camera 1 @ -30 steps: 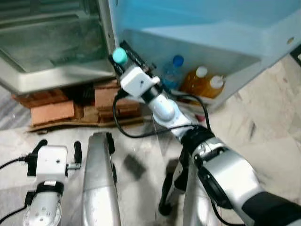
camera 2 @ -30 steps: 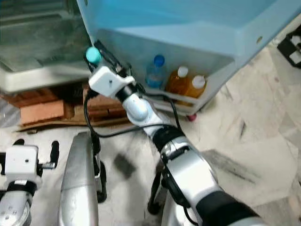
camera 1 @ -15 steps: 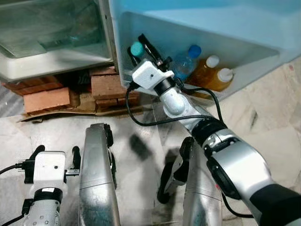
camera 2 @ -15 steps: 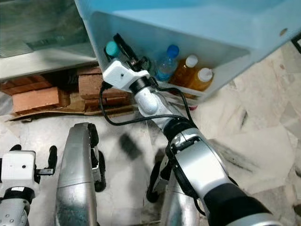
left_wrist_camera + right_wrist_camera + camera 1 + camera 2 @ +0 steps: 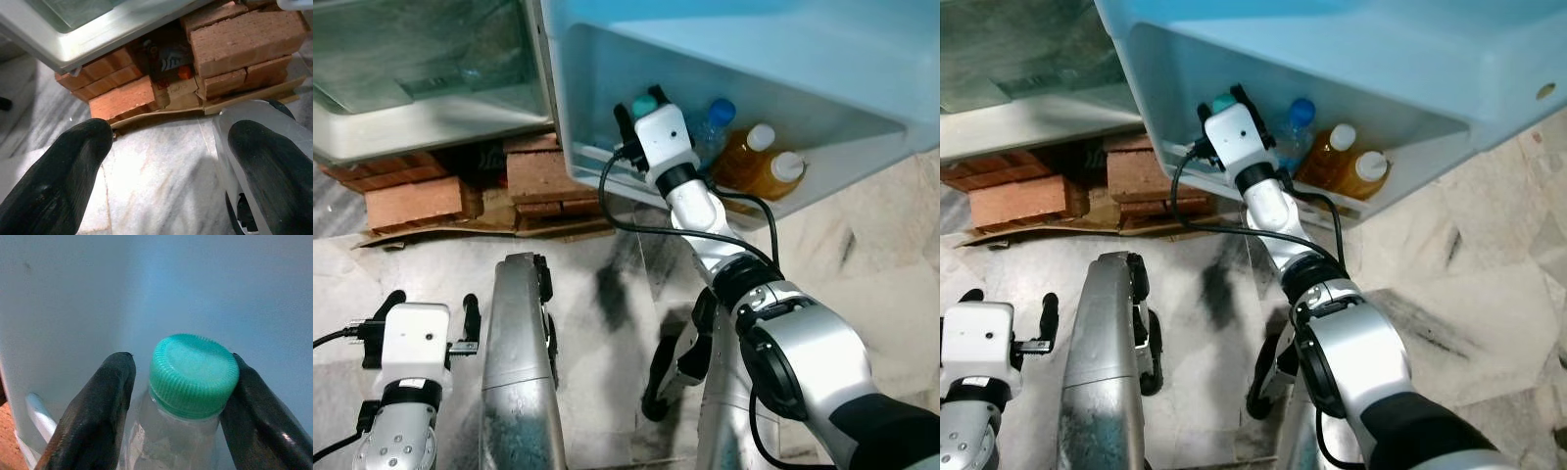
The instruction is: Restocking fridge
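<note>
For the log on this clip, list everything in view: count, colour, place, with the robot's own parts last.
Teal-capped bottle: one, clear, held over the door shelf's left end.
Blue-capped bottle: one, clear, on the shelf beside the teal-capped bottle.
Orange drink bottles: two, white caps, at the shelf's right end.
Fridge door shelf: one, pale blue.
Fridge drawer: one, clear, upper left.
Bricks: several, red-brown, under the fridge.
Cardboard: one sheet, brown, beneath the bricks.
Floor: pale marble.
Right hand: shut on the teal-capped bottle.
Left hand: open, low over the floor.
</note>
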Tool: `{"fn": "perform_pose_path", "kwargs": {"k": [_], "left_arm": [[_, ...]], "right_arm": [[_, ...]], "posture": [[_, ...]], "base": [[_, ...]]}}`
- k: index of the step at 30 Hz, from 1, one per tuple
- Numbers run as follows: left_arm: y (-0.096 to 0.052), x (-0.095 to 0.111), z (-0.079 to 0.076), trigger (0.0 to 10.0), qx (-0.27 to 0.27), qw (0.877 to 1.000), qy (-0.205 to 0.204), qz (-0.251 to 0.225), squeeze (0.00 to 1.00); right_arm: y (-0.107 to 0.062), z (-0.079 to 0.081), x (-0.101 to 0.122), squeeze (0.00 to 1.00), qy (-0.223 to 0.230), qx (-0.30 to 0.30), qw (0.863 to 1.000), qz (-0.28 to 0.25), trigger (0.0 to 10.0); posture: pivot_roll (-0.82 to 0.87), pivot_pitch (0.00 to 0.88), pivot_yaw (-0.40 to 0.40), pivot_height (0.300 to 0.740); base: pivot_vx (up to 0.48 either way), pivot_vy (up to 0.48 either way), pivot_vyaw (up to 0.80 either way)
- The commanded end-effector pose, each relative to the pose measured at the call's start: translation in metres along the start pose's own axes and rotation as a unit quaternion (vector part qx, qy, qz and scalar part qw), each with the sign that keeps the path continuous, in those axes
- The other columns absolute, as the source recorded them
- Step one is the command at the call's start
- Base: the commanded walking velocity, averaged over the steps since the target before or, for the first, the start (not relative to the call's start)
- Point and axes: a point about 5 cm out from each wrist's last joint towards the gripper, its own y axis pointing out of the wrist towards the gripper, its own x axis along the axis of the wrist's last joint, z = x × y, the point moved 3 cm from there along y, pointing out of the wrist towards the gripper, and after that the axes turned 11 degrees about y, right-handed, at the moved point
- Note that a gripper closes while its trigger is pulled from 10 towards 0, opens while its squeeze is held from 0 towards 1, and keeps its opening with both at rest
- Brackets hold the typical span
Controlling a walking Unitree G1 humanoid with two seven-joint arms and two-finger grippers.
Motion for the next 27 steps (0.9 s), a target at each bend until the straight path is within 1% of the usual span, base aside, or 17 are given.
{"fn": "perform_pose_path", "kwargs": {"k": [1,3,5,6,9,10,13,15,16,17,18,19,22,24,25,26,27], "left_arm": [[-0.001,-0.013,-0.002,10.0,-0.009,1.000,0.005,0.028,0.00],[0.005,-0.011,-0.003,10.0,-0.010,1.000,0.006,0.021,0.00],[0.013,-0.009,-0.004,10.0,-0.009,1.000,0.007,0.014,0.00],[0.013,-0.009,-0.004,10.0,-0.009,1.000,0.007,0.014,0.00],[0.020,-0.008,-0.005,10.0,-0.012,1.000,0.009,0.010,0.00],[0.025,-0.007,-0.007,10.0,-0.014,1.000,0.011,0.007,0.00],[0.036,-0.005,-0.009,10.0,-0.015,1.000,0.011,0.000,0.00],[0.043,-0.003,-0.010,10.0,-0.016,1.000,0.011,-0.004,0.00],[0.043,-0.003,-0.010,10.0,-0.016,1.000,0.011,-0.004,0.00],[0.048,-0.004,-0.012,10.0,-0.019,1.000,0.014,-0.006,0.00],[0.048,-0.004,-0.012,10.0,-0.019,1.000,0.014,-0.006,0.00],[0.051,-0.004,-0.014,10.0,-0.022,1.000,0.017,-0.007,0.00],[0.057,-0.006,-0.019,10.0,-0.028,0.999,0.016,-0.005,0.00],[0.062,-0.006,-0.024,10.0,-0.032,0.999,0.018,-0.007,0.00],[0.064,-0.006,-0.027,10.0,-0.035,0.999,0.012,-0.005,0.00],[0.064,-0.006,-0.027,10.0,-0.035,0.999,0.012,-0.005,0.00],[0.065,-0.006,-0.028,10.0,-0.036,0.999,0.008,-0.004,0.00]], "right_arm": [[-0.016,-0.001,-0.029,1.00,0.011,-0.001,0.998,0.062,10.0],[-0.013,-0.003,-0.025,1.00,0.013,0.009,0.998,0.055,10.0],[-0.009,-0.005,-0.016,1.00,0.028,0.026,0.998,0.041,10.0],[-0.009,-0.005,-0.016,1.00,0.028,0.026,0.998,0.041,10.0],[-0.006,-0.003,-0.013,1.00,0.049,0.046,0.997,0.039,10.0],[-0.006,-0.001,-0.011,1.00,0.046,0.064,0.996,0.039,10.0],[-0.006,-0.001,-0.011,1.00,0.060,0.089,0.993,0.045,10.0],[-0.010,0.001,-0.011,1.00,0.032,0.120,0.991,0.040,10.0],[-0.010,0.001,-0.011,1.00,0.032,0.120,0.991,0.040,10.0],[-0.013,0.004,-0.008,1.00,-0.012,0.145,0.989,0.023,10.0],[-0.013,0.004,-0.008,1.00,-0.012,0.145,0.989,0.023,10.0],[-0.018,0.006,-0.007,1.00,-0.023,0.162,0.986,0.011,10.0],[-0.029,0.007,-0.010,1.00,-0.018,0.175,0.984,0.000,10.0],[-0.043,0.005,-0.016,1.00,-0.003,0.173,0.985,-0.003,10.0],[-0.057,0.002,-0.023,1.00,0.008,0.158,0.987,0.001,10.0],[-0.057,0.002,-0.023,1.00,0.008,0.158,0.987,0.001,10.0],[-0.062,0.000,-0.025,1.00,0.011,0.151,0.988,0.004,10.0]], "posture": [[0.34,0.459,-0.073,0.526],[0.34,0.441,-0.070,0.526],[0.33,0.408,-0.067,0.526],[0.33,0.408,-0.067,0.526],[0.32,0.389,-0.064,0.526],[0.31,0.375,-0.062,0.526],[0.29,0.332,-0.054,0.526],[0.27,0.314,-0.050,0.526],[0.27,0.314,-0.050,0.526],[0.26,0.298,-0.046,0.526],[0.26,0.298,-0.046,0.526],[0.25,0.275,-0.040,0.526],[0.23,0.245,-0.037,0.526],[0.22,0.223,-0.042,0.526],[0.22,0.208,-0.048,0.526],[0.22,0.208,-0.048,0.526],[0.22,0.208,-0.048,0.526]], "base": [[0.000,0.000,0.00],[0.000,0.000,0.00],[0.000,0.000,0.00],[0.000,0.000,0.00],[0.000,0.000,0.00],[0.000,0.000,0.00],[0.000,0.000,0.00],[0.000,0.000,0.00],[0.000,0.000,0.00],[0.000,0.000,0.00],[0.000,0.000,0.00],[0.000,0.000,0.00],[0.000,0.000,0.00],[0.000,0.000,0.00],[0.000,0.000,0.00],[0.000,0.000,0.00],[0.000,0.000,0.00]]}}
